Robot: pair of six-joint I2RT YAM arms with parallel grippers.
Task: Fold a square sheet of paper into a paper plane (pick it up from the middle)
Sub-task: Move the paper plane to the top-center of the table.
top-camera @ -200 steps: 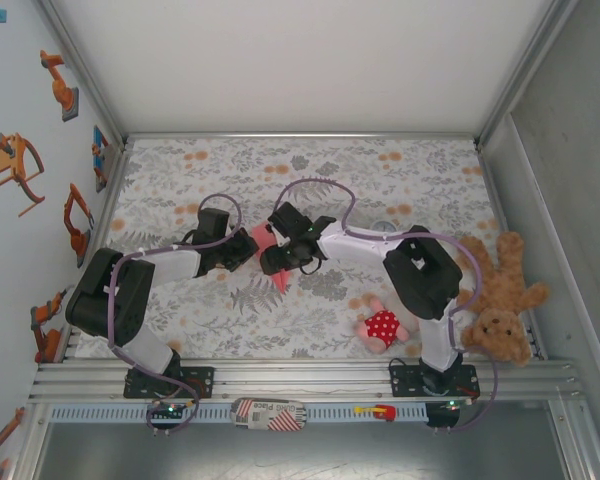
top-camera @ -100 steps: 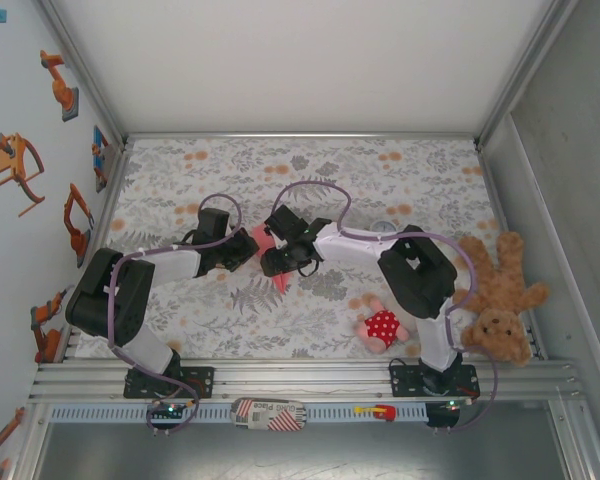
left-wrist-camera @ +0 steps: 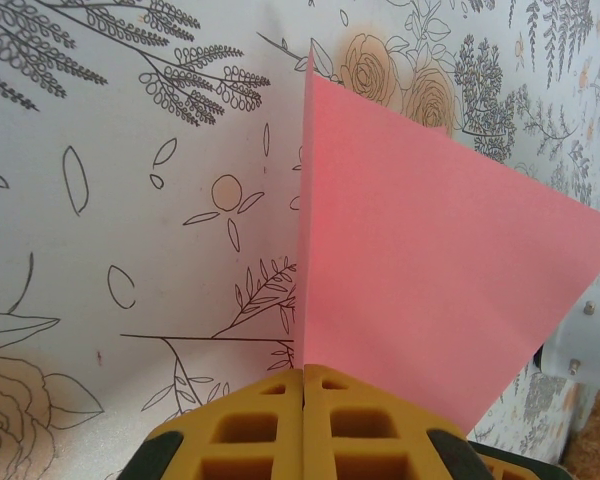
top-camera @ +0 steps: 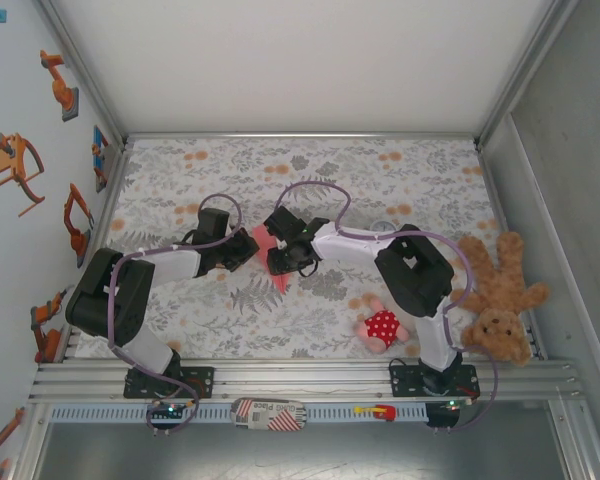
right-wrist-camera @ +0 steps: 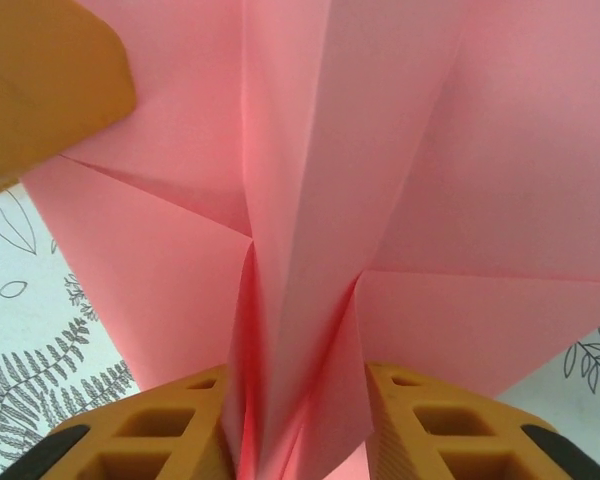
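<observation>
Two claws meet mid-table at pink paper. Left claw closed, pinching paper edge; sheet stands upright from jaws. Right claw: jaws partly apart, straddling paper's centre fold; cannot tell if clamped. Doll and teddy near right arm's base, well apart from paper.

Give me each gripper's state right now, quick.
Left gripper: shut on the paper.
Right gripper: jaws astride the paper's folded middle, close against it; whether it grips cannot be told.
</observation>
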